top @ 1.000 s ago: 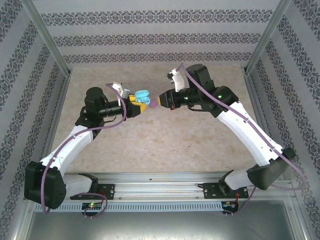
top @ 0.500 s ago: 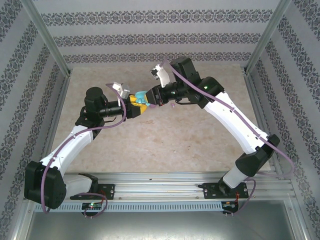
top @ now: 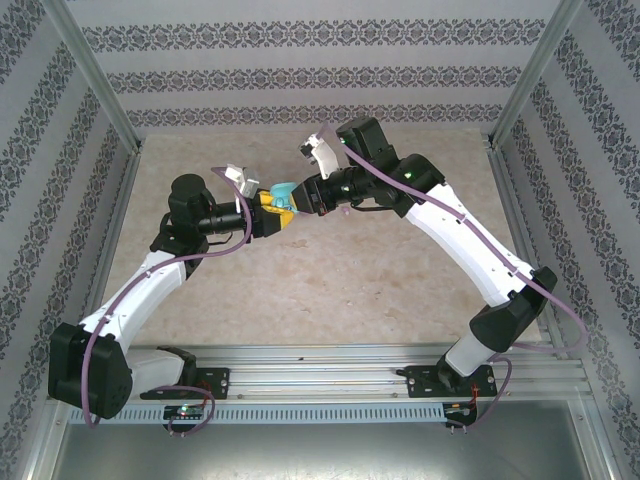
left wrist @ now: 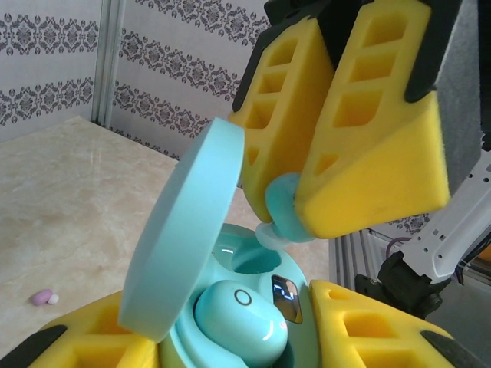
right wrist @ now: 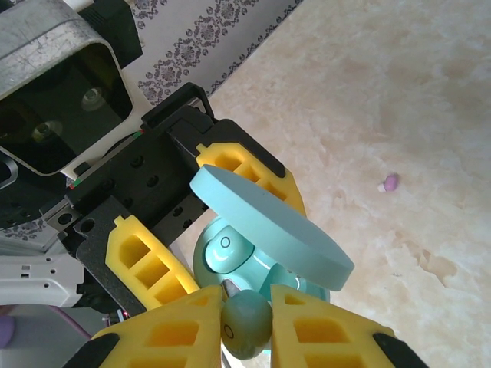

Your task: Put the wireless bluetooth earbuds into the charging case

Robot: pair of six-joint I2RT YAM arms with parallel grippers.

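Right hand (right wrist: 245,303): angled downward, yellow foam fingers clenched on one glossy cyan earbud (right wrist: 245,328) over the empty socket, perhaps touching its rim. Left hand (top: 268,208): level, grasping the open cyan oval case (left wrist: 184,230), with a second cyan earbud (left wrist: 238,318) seated inside. Pink earbud (right wrist: 390,182) lies loose on the mottled beige worktop (right wrist: 399,92). Striped patterned walls (top: 300,80).

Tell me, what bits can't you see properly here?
- Top view: the cyan earbud pinched by the right hand is too small to spot.
- Right wrist view: the case's empty socket, mostly hidden under the open lid and that earbud.
- Left wrist view: the case's bottom, cut by the lower edge and fingers of the left hand.
- Wrist views: pink earbud too tiny to tell its facing.
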